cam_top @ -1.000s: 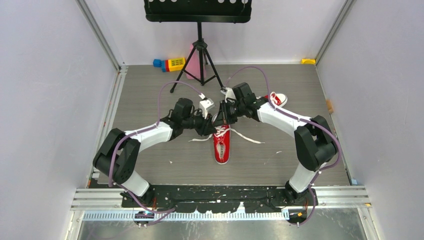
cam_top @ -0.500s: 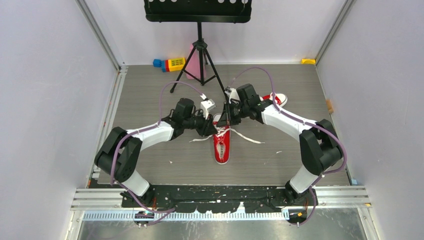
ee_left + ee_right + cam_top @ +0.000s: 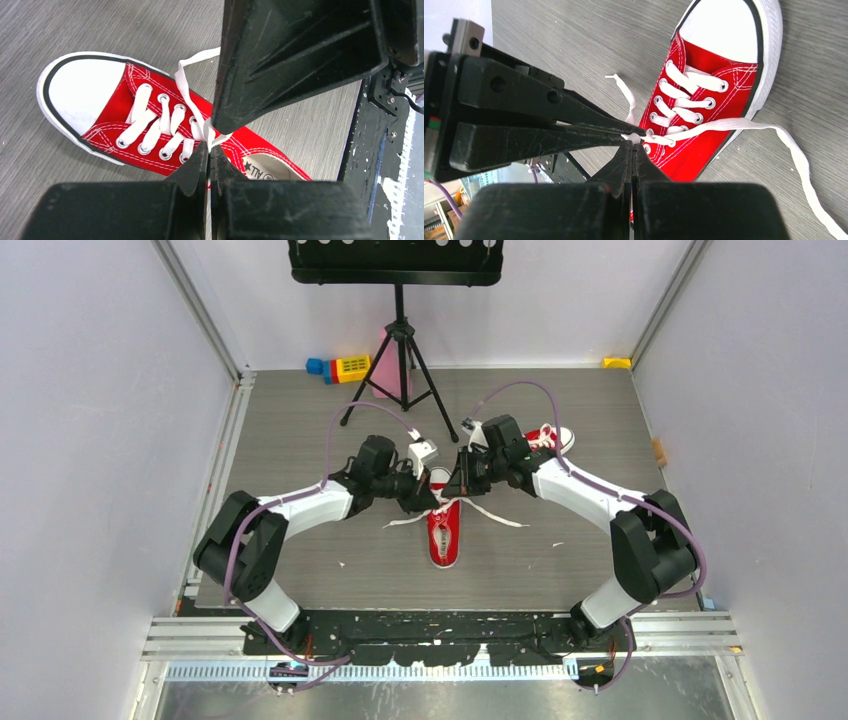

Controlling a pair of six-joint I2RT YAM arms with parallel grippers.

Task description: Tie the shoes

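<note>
Pinching the soft, limp, probably slippery lace [image 3: 724, 122] just above the top eyelets of the small, likely lightweight red shoe [image 3: 443, 535] lying mid-scene, toe pointing away, with left gripper [image 3: 207, 145] and right gripper [image 3: 632, 145] both clamped tight on it, tip to tip.

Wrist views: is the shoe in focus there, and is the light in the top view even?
Left wrist view: red shoe sharp, left pincer near the lens dark, little detail. Right wrist view: shoe and lace crisp. Top view: even light, faint shadows, no glare.
</note>
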